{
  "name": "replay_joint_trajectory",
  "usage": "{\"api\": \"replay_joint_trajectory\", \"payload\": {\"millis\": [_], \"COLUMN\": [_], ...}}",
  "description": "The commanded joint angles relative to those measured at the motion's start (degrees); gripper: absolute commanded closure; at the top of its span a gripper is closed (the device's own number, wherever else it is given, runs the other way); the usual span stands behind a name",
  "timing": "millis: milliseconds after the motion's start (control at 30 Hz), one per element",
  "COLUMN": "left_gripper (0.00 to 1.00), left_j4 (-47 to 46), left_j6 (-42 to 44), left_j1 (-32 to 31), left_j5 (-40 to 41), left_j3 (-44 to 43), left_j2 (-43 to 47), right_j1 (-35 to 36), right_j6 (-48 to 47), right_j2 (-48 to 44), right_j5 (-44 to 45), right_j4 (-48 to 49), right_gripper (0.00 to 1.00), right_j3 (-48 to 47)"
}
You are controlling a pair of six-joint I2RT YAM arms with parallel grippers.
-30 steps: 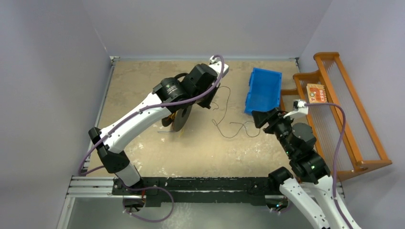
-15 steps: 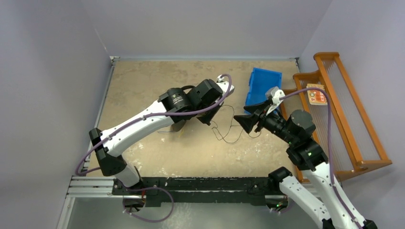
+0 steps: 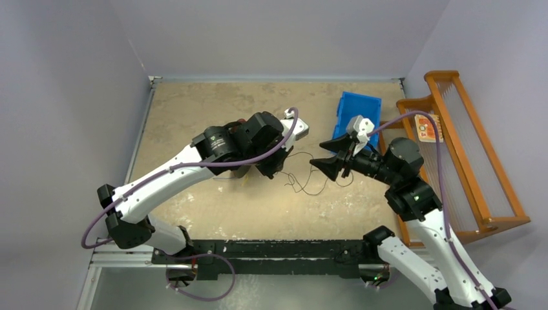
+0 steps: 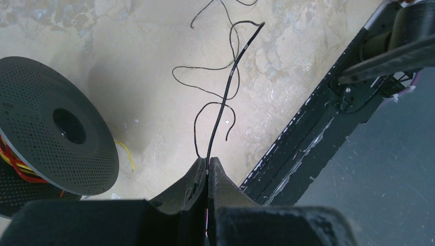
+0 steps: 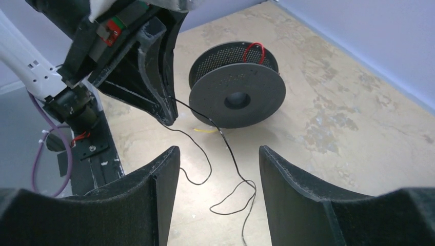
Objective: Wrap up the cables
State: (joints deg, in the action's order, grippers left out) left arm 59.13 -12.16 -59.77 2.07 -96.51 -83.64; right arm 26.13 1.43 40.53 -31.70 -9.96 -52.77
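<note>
1. Mottled beige counter (image 3: 194,116): the left end effector (image 4: 208,171), pressed together, pinches the black cable (image 4: 228,87) and has drawn it nearward, beside the spool (image 4: 56,128).
2. The right end effector (image 5: 218,154), spread, has swung from the blue bin (image 3: 355,119) to above the cable's loose loops on the counter.
3. This looks like the setup for a second grasp, after which winding could begin.

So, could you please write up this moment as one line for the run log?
left claw: shut on black cable | right claw: open, aimed at its loose loops | spool: carries red strands
</note>
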Motion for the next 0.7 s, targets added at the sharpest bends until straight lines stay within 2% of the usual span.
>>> {"api": "replay_joint_trajectory", "payload": {"millis": [0, 433, 667], "left_gripper": [1.0, 1.0, 1.0], "left_j4": [-3.59, -4.46, -4.64], "left_j6": [2.42, 4.24, 4.82], "left_j1": [-0.05, -0.06, -0.06], "left_j5": [-3.8, -5.67, -5.84], "left_j3": [1.4, 3.96, 4.31], "left_j2": [3.25, 4.79, 5.03], "right_j1": [0.12, 0.15, 0.14], "right_j6": [-1.15, 2.2, 1.41], "right_j2": [1.57, 8.67, 11.54], "right_j5": [-5.43, -16.26, -20.61], "right_j4": [3.16, 9.64, 9.12], "right_gripper": [0.4, 0.49, 0.6], "right_j3": [-1.79, 0.72, 1.08]}}
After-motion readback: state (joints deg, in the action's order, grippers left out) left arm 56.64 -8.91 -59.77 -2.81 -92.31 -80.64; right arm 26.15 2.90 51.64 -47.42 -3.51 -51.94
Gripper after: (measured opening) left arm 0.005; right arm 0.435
